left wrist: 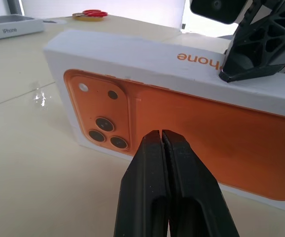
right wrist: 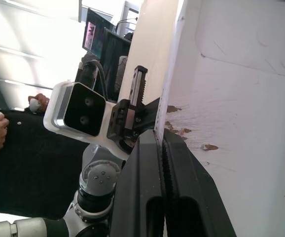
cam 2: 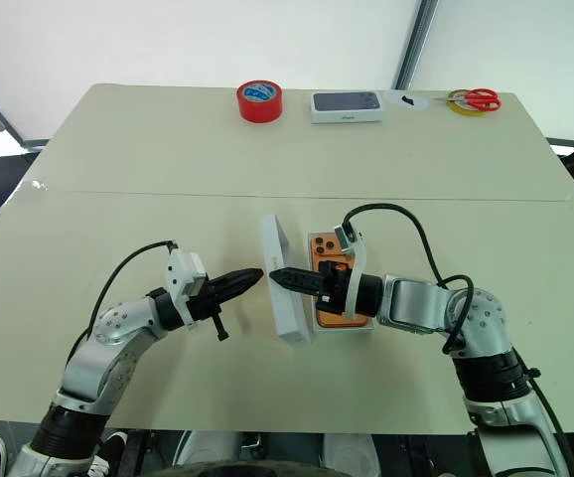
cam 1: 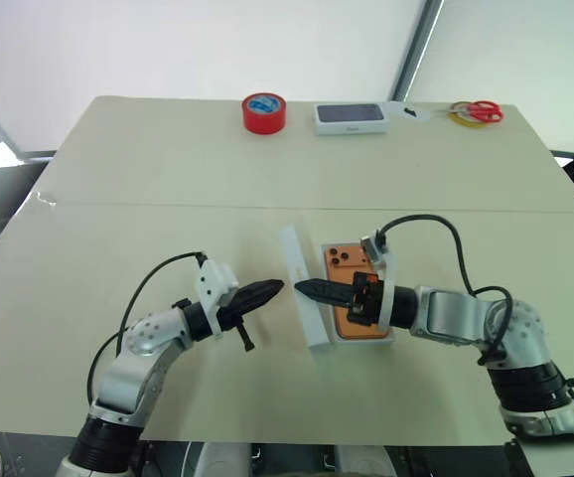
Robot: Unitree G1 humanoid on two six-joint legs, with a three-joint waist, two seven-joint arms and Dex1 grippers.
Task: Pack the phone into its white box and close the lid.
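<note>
Reading "hone" on lid (left wrist: 182, 106) edge, probably iPhone.

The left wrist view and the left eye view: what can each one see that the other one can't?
Left wrist view: the orange phone picture printed on the lid's outer face, with orange lettering along its edge.

Left eye view: the phone lying in the white box, and the red tape roll at the table's far end.

Both: the lid standing on edge, the shut left claw, the right claw, the scissors.
</note>
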